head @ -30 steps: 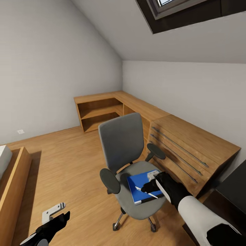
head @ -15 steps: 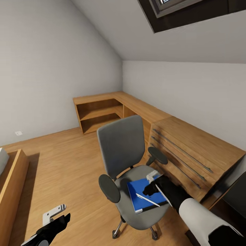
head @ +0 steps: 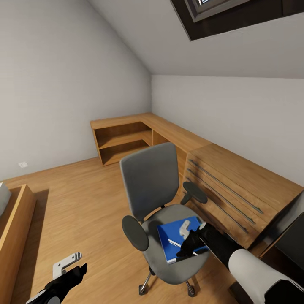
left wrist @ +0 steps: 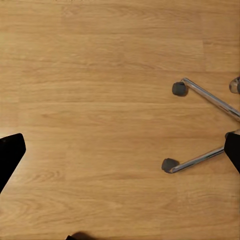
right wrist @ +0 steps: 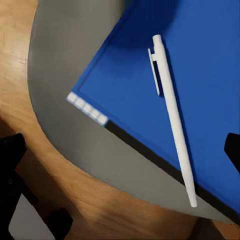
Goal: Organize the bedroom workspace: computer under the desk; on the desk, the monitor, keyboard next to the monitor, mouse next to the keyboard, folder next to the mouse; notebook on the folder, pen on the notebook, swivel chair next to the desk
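Wooden floor (head: 80,202) is seen all over this attic room, with pale walls and a sloped ceiling above.

Nearest, low at the left of the head view, the left gripper (head: 67,270) is held high above the floor. Its two dark fingers (left wrist: 10,155) are seen far apart at the edges of the left wrist view, so it is open and nothing is held. Under it, shiny chair legs with small wheels (left wrist: 200,127) are seen on the floor.

At the right, the right gripper (head: 188,240) is reached out over the seat of the swivel chair (head: 158,202). A dark fingertip (right wrist: 232,150) is seen at each side of the right wrist view, wide apart, so this gripper is open too. It is held over the pen (head: 179,245) and the pen is not pinched.

The blue folder (head: 179,237) is laid flat on the grey seat. The thin white pen (right wrist: 172,117) is laid on top of the folder, with its tip past the folder's dark edge.

Just behind the chair, a light wood chest with long bar handles (head: 236,190) is stood by the wall. A black desk corner (head: 291,236) is seen at the right edge. Farther back, low wooden shelves (head: 122,141) are set in the corner. Up high, a dark roof window (head: 236,17) is seen.
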Available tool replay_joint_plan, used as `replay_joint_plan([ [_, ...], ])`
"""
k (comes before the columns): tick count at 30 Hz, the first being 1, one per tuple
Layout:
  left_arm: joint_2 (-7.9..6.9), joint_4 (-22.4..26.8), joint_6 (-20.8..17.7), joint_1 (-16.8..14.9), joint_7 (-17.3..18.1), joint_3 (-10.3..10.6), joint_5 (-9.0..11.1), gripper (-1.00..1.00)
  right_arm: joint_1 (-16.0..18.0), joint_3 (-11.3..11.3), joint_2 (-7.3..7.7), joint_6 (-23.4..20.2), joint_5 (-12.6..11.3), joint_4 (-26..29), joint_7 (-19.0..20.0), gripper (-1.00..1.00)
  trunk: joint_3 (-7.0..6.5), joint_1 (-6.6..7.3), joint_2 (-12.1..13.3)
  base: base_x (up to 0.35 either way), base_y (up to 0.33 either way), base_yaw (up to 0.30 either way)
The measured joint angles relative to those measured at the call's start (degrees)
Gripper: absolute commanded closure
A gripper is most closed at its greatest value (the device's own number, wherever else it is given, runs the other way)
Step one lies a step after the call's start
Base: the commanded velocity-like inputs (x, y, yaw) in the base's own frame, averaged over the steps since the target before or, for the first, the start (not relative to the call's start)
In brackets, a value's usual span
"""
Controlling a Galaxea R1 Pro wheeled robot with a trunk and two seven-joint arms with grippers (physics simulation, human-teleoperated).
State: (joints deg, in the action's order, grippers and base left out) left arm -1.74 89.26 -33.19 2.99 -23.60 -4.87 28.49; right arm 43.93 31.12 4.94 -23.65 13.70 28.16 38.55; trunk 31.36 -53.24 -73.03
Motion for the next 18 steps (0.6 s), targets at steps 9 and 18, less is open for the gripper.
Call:
replay_joint_plan([
  [9, 0.0, 0.0, 0.0, 0.0, 0.1, 0.0, 0.1, -1.0, 0.0, 0.0, 2.49, 2.5, 0.2, 0.2, 5.2, -1.0, 0.0, 0.01, 0.0, 0.015, 0.0, 0.0],
  [18, -0.01, 0.0, 0.0, 0.0, 0.1, 0.0, 0.1, -1.0, 0.0, 0.0, 2.46, 3.6, 0.2, 0.2, 5.2, -1.0, 0.0, 0.01, 0.0, 0.162, 0.0, 0.0],
])
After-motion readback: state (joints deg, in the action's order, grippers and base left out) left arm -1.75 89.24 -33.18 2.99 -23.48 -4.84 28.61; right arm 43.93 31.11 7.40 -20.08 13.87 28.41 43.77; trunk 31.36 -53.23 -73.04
